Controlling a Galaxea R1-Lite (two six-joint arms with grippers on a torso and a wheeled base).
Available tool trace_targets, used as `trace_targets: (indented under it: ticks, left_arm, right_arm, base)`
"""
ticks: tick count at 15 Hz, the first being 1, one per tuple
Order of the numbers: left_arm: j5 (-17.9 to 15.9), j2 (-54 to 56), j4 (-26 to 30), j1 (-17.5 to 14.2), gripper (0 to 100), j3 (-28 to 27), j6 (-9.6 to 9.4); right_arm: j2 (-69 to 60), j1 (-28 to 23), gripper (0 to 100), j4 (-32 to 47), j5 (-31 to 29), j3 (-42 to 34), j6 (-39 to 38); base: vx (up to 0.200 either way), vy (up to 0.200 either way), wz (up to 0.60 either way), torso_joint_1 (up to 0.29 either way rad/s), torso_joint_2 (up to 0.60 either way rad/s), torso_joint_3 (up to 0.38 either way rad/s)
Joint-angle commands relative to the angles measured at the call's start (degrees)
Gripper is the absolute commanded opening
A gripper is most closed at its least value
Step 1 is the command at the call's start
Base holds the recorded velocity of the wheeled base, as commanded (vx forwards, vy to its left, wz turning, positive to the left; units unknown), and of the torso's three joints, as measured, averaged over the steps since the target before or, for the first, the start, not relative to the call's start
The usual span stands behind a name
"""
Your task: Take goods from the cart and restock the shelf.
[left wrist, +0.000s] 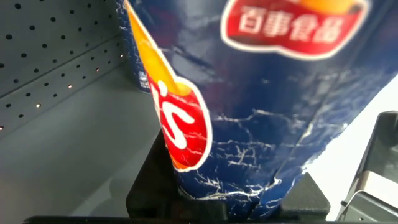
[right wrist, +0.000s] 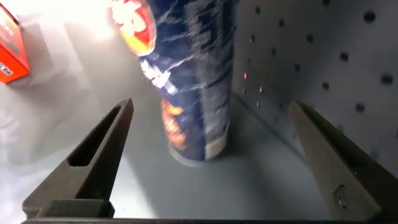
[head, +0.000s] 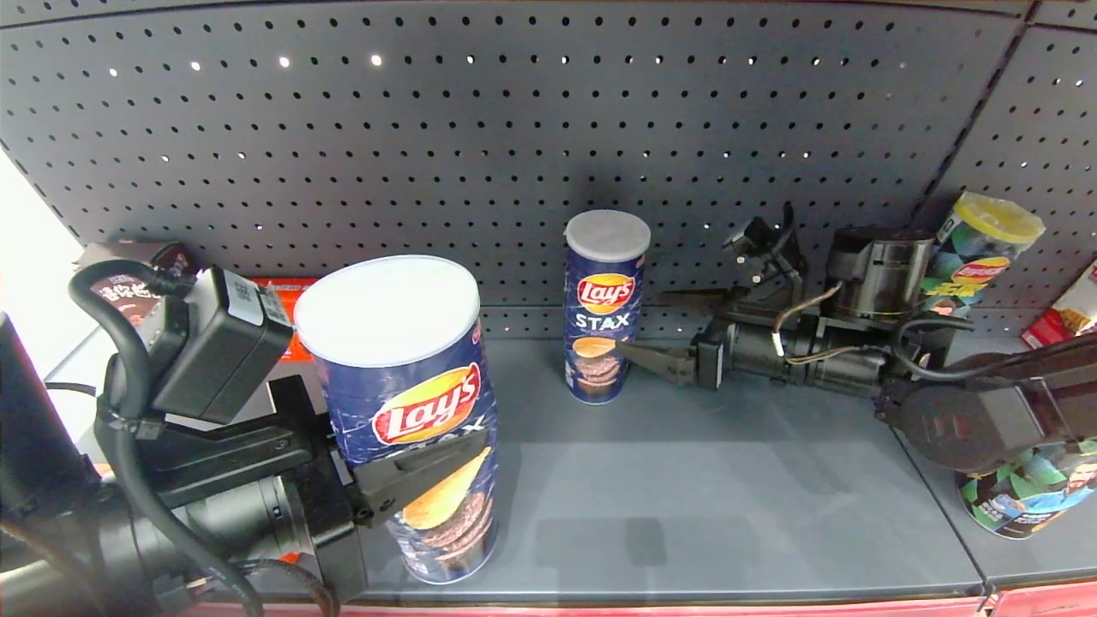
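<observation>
Currently: left pincer (head: 428, 463) clamped on a large blue can (head: 403, 386) at mid-height, one finger across its label. Can upright at the shelf's (head: 728, 480) front left corner; can't tell whether its base rests on the shelf. Second blue can (head: 604, 308), smaller in view, stands upright at the shelf's rear middle, close to the pegboard (head: 514, 128). Right pincer (right wrist: 211, 106) spread wide, level with that can's lower half, fingertips just beside it; contact not clear. Red box (right wrist: 11, 59) at the shelf's left rear. Yellow-lidded can (head: 986, 248), tilted, at the shelf's right rear. Another patterned can (head: 1020, 497) at the shelf's right front, partly hidden by the right arm.
</observation>
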State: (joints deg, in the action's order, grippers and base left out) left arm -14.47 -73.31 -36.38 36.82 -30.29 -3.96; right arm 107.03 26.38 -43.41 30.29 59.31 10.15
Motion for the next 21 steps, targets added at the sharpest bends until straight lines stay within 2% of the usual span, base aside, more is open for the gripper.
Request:
trace_targets:
  ticks: [1, 3, 6, 12, 19, 20, 21]
  left_arm:
    - [-0.03, -0.07, -0.01, 0.01, 0, 0.06, 0.01]
    - [-0.03, -0.16, -0.1, 0.01, 0, 0.06, 0.97]
    - [-0.03, -0.07, -0.1, 0.01, 0, 0.24, 1.24]
    - [-0.03, 0.01, -0.1, -0.08, 0, 0.67, 1.24]
    - [-0.03, 0.28, -0.1, -0.08, 0, 2.96, 1.24]
    - [-0.03, 0.28, -0.1, -0.08, 0, 2.96, 1.24]
    - [-0.03, 0.28, -0.1, -0.08, 0, 2.96, 1.24]
  right_arm:
    - [4.59, -0.28, 100, -1.77, 2.75, 2.83, 0.04]
    - [6.78, -0.36, 100, -3.08, 6.01, 4.41, 0.04]
    - [9.25, -0.36, 100, -4.49, 9.43, 7.23, -0.14]
    - [14.34, 0.34, 100, -4.58, 10.31, 13.82, -0.05]
    - [17.95, 1.22, 100, -4.67, 10.31, 17.33, 0.92]
    - [18.12, 1.22, 0, -4.4, 10.05, 17.51, 1.8]
    - [18.12, 1.22, 0, -4.49, 10.05, 17.42, 1.8]
  base:
    - [0.0, 0.0, 0.0, 0.0, 0.0, 0.0]
    - [0.0, 0.0, 0.0, 0.0, 0.0, 0.0]
    - [0.0, 0.0, 0.0, 0.0, 0.0, 0.0]
    - [0.0, 0.0, 0.0, 0.0, 0.0, 0.0]
    - [0.0, 0.0, 0.0, 0.0, 0.0, 0.0]
    - [0.0, 0.0, 0.0, 0.0, 0.0, 0.0]
    - [0.0, 0.0, 0.0, 0.0, 0.0, 0.0]
